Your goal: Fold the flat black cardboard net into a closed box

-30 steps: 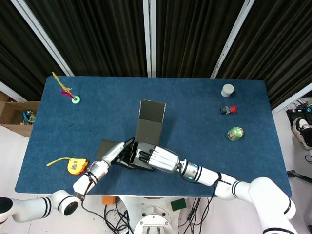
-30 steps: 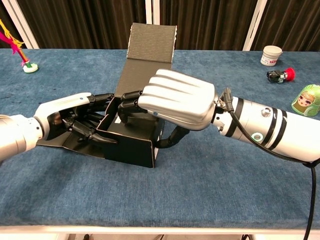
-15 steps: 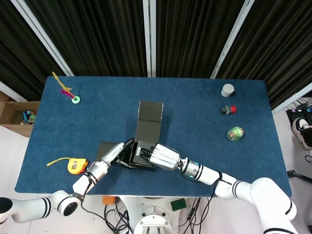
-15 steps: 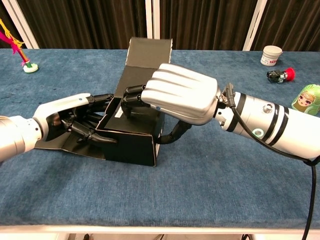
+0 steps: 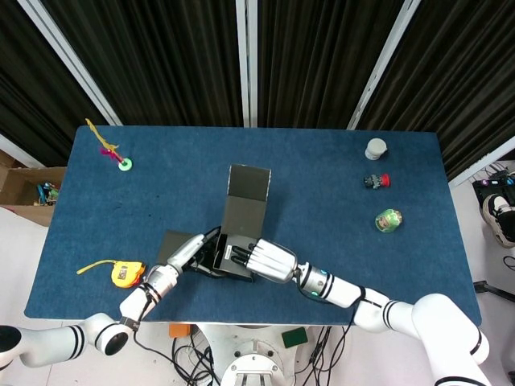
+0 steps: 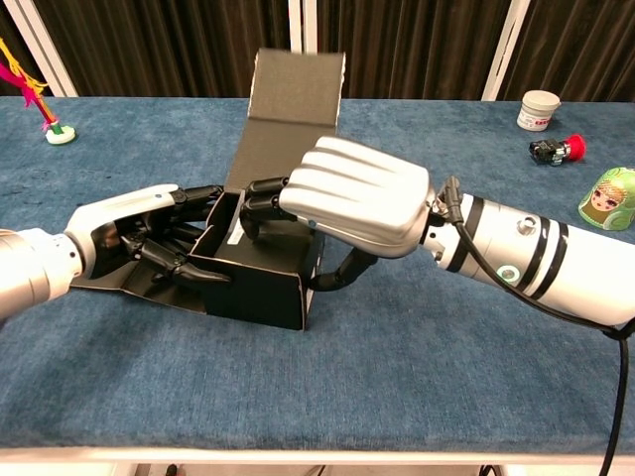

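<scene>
Cardboard net (image 6: pixel 266 268) near front centre of worktop (image 5: pixel 322 193), its lid flap standing up behind. Left hand (image 6: pixel 139 238) at its left side, right hand (image 6: pixel 357 195) over its right top. Tape measure (image 5: pixel 125 273) front left; jar (image 5: pixel 376 149) back right.

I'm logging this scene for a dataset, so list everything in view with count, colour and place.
box: 1, black, half-folded, table centre, lid flap up
tape measure: 1, yellow, front left
toy: 1, green base, yellow and pink top, far left
jar: 1, white, far right
small object: 1, black and red, right
figurine: 1, green, right
table: 1, blue
left robot hand: 1, at box's left side
right robot hand: 1, over box
</scene>
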